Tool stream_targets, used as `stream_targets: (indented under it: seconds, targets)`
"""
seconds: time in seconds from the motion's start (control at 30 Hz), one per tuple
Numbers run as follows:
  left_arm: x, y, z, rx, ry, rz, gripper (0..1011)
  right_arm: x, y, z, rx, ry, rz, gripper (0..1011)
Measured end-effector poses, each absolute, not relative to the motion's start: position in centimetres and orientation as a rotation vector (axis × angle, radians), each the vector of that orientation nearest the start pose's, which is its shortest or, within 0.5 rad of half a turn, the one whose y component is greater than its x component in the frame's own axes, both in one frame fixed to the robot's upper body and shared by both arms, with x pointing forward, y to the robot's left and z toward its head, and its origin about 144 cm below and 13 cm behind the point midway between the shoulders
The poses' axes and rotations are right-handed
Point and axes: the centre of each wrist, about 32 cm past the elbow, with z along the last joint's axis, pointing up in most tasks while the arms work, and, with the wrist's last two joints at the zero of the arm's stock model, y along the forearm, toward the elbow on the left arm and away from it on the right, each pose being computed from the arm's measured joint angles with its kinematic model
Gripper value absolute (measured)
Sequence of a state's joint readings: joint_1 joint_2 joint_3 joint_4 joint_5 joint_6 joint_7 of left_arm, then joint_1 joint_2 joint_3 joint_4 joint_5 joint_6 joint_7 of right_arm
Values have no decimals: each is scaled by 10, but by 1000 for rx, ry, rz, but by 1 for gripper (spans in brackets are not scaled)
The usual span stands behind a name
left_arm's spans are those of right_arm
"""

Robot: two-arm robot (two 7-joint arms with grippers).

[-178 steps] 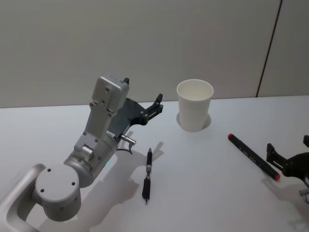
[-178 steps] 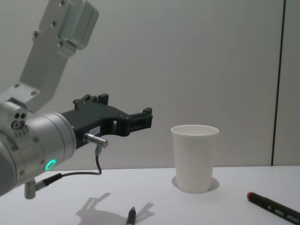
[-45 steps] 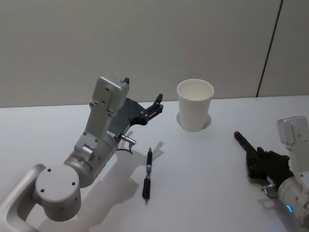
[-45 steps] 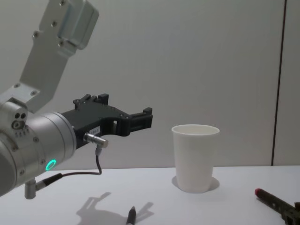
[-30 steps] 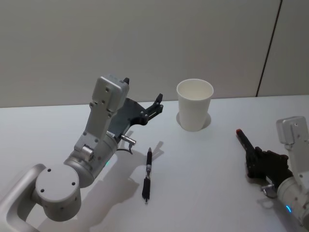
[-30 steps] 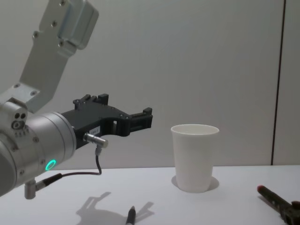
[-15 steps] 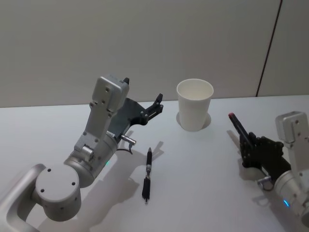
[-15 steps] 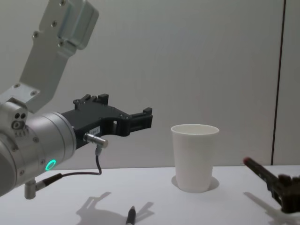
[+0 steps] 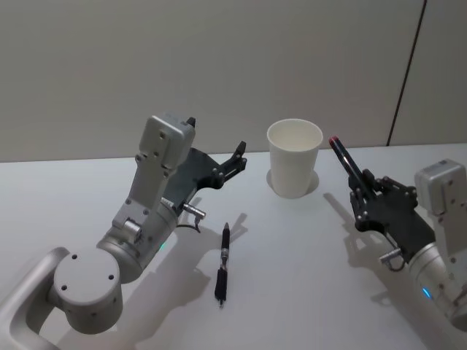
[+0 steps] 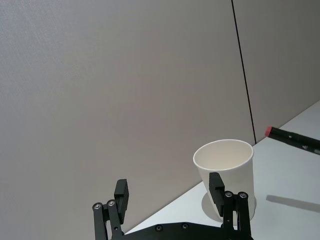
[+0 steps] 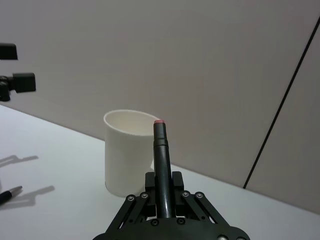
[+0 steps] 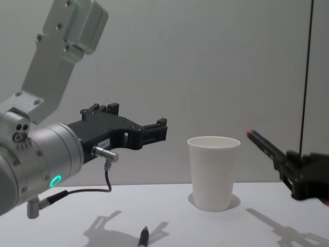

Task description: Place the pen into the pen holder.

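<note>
Right gripper [image 9: 363, 195]: raised off the table [image 9: 292, 240], just right of the cup [image 9: 294, 169], fingers clamped on the red-tipped pen [image 9: 343, 162], which slants up toward the cup's rim. Left gripper [image 10: 169, 186]: raised left of the cup, fingers wide apart. Black pen [image 9: 223, 262]: flat on the table.

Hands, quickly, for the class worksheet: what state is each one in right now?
Left hand: open, holding nothing.
Right hand: closed on the red-tipped pen, raised beside the pen holder.
</note>
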State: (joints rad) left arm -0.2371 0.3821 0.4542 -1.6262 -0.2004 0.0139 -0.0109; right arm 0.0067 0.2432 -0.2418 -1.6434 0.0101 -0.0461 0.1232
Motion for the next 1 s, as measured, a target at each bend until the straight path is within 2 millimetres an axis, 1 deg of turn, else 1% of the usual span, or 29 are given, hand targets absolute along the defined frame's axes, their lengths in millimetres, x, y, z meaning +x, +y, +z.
stream_targets:
  seconds: [0.27, 0.53, 0.83, 0.87, 1.0]
  targets:
    - [492, 198, 1204, 61, -268, 1124, 1001, 460, -214, 1159, -35, -339, -1144, 187]
    - [492, 198, 1204, 61, -268, 1124, 1001, 474, -210, 1162, 34, -449, -1107, 187]
    - [492, 198, 1204, 61, -268, 1124, 1001, 507, -199, 1164, 97, -585, -1070, 187]
    - [492, 198, 1204, 61, -268, 1124, 1001, 507, -199, 1164, 97, -585, -1070, 187]
    - [492, 198, 1204, 61, -268, 1124, 1001, 518, -194, 1163, 102, -613, -1064, 187]
